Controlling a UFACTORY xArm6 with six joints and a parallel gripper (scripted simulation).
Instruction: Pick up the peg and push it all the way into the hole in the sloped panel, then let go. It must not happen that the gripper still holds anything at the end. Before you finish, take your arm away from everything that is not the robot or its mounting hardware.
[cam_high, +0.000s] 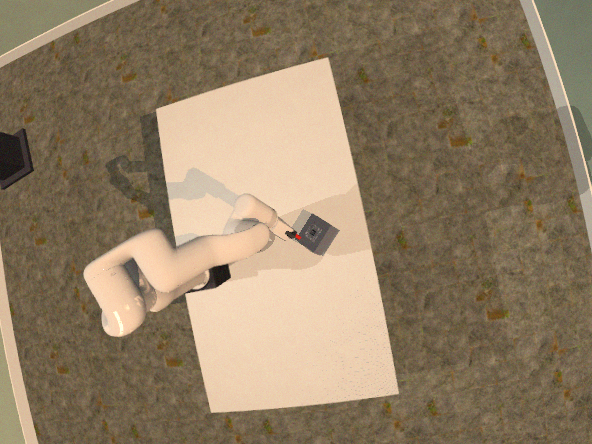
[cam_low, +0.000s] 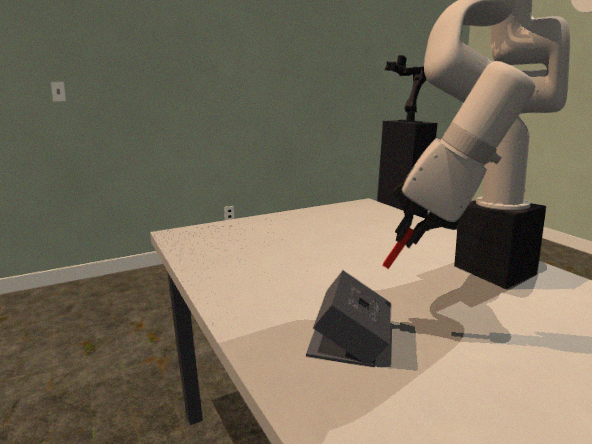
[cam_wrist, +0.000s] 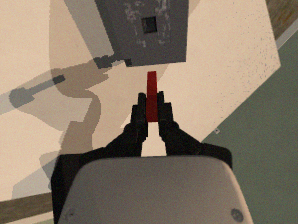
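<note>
The red peg (cam_low: 396, 254) is held in the pincer (cam_low: 413, 234), clamped between the two black fingers at its rear end, with most of its length projecting forward and downward. The peg is carried in the air above the desk (cam_low: 260, 260), clear of the surface.

In the exterior view the tilt is shown: the peg slants down toward the sloped panel (cam_low: 361, 306), which lies below and ahead of the pincer, well apart from the peg tip. This height gap is lost in the top view, where the peg (cam_high: 298, 236) appears just beside the panel's near edge (cam_high: 316, 233). Only the wrist view looks along the peg (cam_wrist: 151, 97): the small square hole (cam_wrist: 149, 25) is seen ahead of the tip and roughly in line with it.

The peg is a slim, straight bar with flat faces, matt red. The panel is a dark grey slab with pale mottled markings around the hole, propped at an angle on a flat dark base. The desk top is pale and finely speckled, crossed by soft shadows of the smooth white arm (cam_low: 492, 107).
</note>
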